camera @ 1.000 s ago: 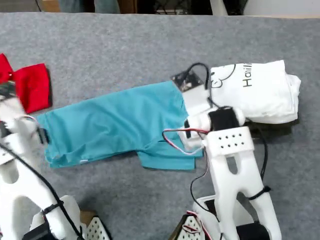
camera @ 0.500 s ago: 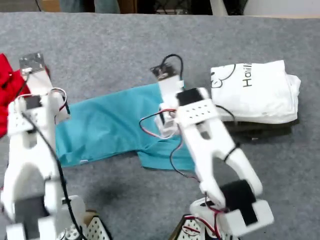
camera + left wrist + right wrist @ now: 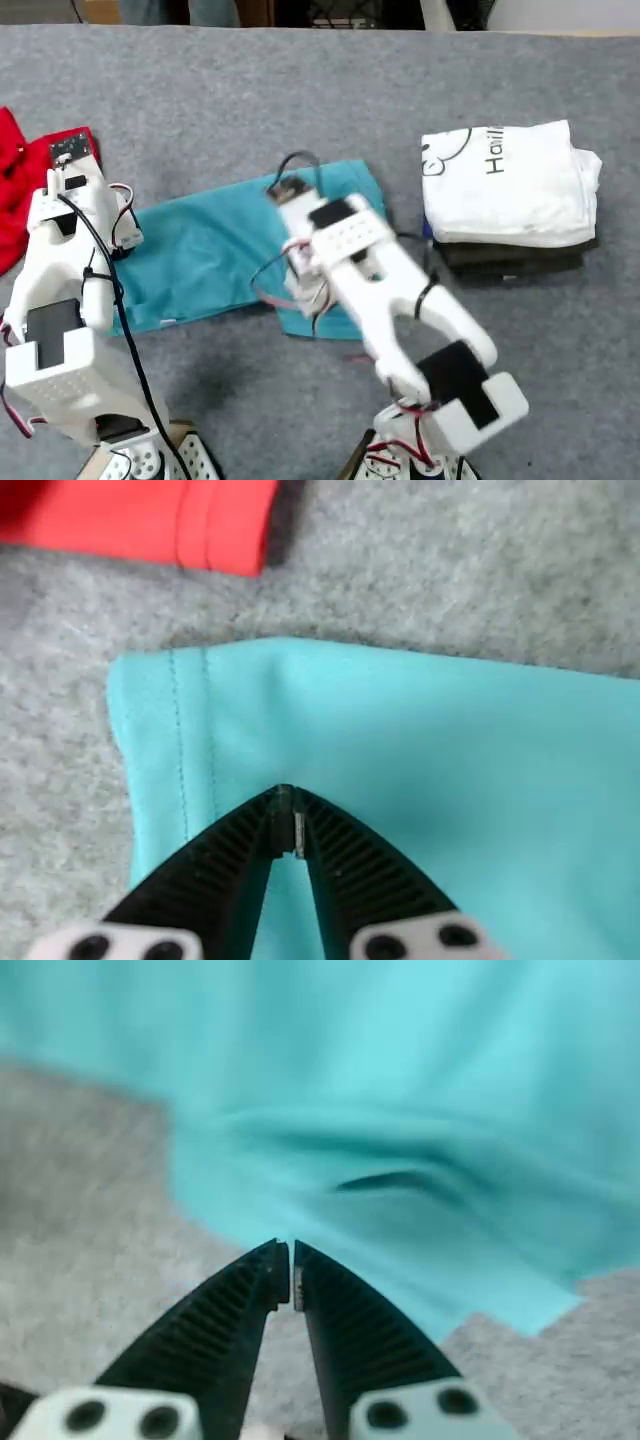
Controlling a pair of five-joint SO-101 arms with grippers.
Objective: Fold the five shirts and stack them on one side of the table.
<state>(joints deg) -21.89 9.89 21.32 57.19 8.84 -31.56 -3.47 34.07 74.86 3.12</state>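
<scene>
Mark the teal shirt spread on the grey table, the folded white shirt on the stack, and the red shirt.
teal shirt (image 3: 210,260), high view, middle of the flat body panel.
folded white shirt (image 3: 510,195), high view, top face of the fold.
red shirt (image 3: 200,520), left wrist view, stitched hem band.

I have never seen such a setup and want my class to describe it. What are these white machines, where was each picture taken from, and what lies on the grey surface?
Two white robot arms sit at a grey table. One picture looks down from above; the other two come from a camera on each arm's wrist. A teal shirt lies spread out, a red shirt beside it, and a folded white shirt tops a dark folded one. The left gripper and right gripper are both shut at the teal shirt, apparently holding nothing.
</scene>
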